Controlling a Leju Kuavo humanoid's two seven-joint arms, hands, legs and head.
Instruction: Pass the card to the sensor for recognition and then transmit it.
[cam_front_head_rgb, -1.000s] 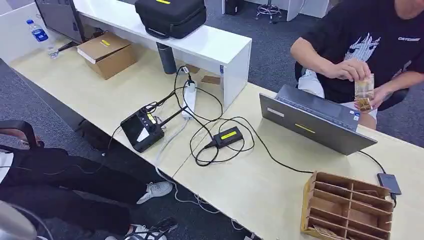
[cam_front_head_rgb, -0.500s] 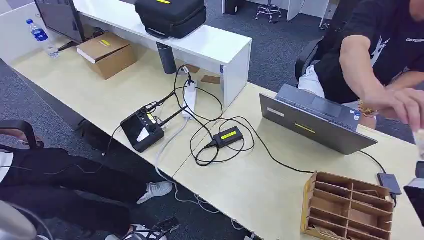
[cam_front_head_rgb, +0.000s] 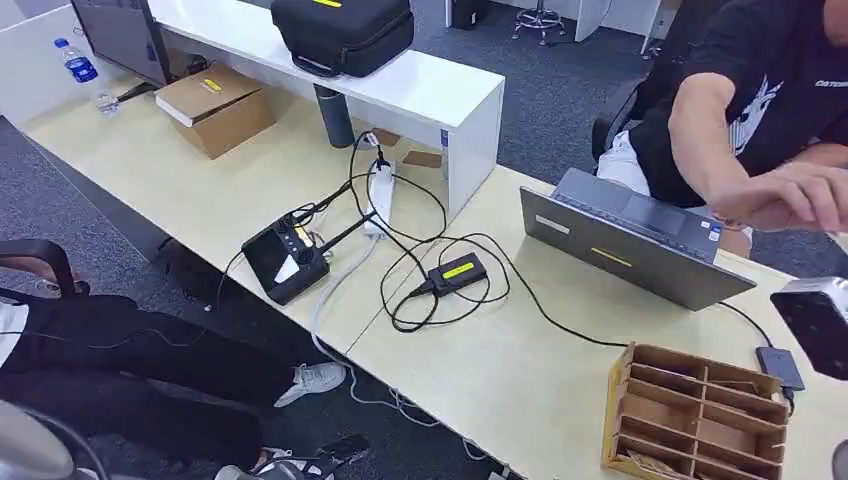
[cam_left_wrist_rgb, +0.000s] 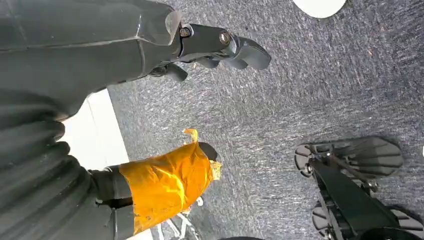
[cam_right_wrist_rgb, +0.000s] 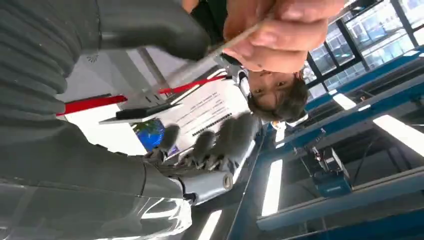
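In the right wrist view a thin card, seen nearly edge-on, reaches into my open right hand. A person's hand pinches the card's far edge, and my thumb stands above it with a gap. In the head view my right wrist is raised at the table's right end, below the person's outstretched hand. My left hand hangs over grey carpet, fingers apart and holding nothing, its thumb wrapped in orange tape.
A grey laptop stands before the seated person. A wooden divider box sits at the front right, with a small flat dark box on a cable beside it. Further left lie a black box with a yellow label, tangled cables, and a handheld controller.
The person has stopped handling a clear packet over the laptop and now reaches right towards my hand. My right arm has risen into view at the right edge.
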